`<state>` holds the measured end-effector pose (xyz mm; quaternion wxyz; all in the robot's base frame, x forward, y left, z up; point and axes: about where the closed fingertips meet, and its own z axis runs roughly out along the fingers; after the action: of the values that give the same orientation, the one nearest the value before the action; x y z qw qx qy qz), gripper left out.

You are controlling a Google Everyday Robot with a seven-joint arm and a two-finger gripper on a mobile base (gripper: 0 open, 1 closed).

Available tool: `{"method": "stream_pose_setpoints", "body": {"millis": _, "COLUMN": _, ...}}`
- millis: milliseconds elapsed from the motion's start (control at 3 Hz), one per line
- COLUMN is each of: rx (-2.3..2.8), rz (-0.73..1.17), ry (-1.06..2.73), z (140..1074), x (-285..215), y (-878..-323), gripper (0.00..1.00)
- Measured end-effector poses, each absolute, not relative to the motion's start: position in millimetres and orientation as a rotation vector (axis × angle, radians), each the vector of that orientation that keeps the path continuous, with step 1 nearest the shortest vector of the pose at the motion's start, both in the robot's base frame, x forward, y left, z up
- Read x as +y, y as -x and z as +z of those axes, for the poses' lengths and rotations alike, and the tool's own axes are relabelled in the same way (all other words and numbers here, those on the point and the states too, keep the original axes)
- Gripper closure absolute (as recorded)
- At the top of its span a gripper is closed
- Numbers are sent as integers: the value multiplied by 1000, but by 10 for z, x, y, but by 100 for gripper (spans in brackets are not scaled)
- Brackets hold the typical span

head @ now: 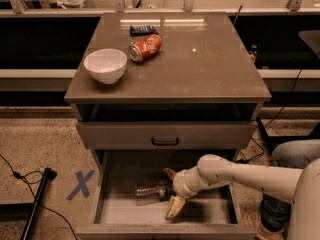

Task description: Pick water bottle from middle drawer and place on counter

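Middle drawer: gripper inside | jaws wide (not clamped) | water bottle between

A white round ceramic bowl stands upright. Near its right an orange aluminium soda can lies on its side (silver end towards the bowl). Just behind the can lies a flat dark-blue packet. Lower down is a closed grey-brown drawer front with a small black handle. The gripper sits below it, jaws apart. On the speckled floor at left, a blue tape cross lies beside a black pole.
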<state>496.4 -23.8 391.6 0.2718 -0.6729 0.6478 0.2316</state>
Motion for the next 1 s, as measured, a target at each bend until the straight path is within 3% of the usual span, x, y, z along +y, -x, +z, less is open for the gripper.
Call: {"method": "stream_pose_setpoints", "body": {"millis": 1000, "rx": 1706, "rz": 659, "ry": 1810, "z": 3787, "x": -239, "y": -4980, "gripper": 73}}
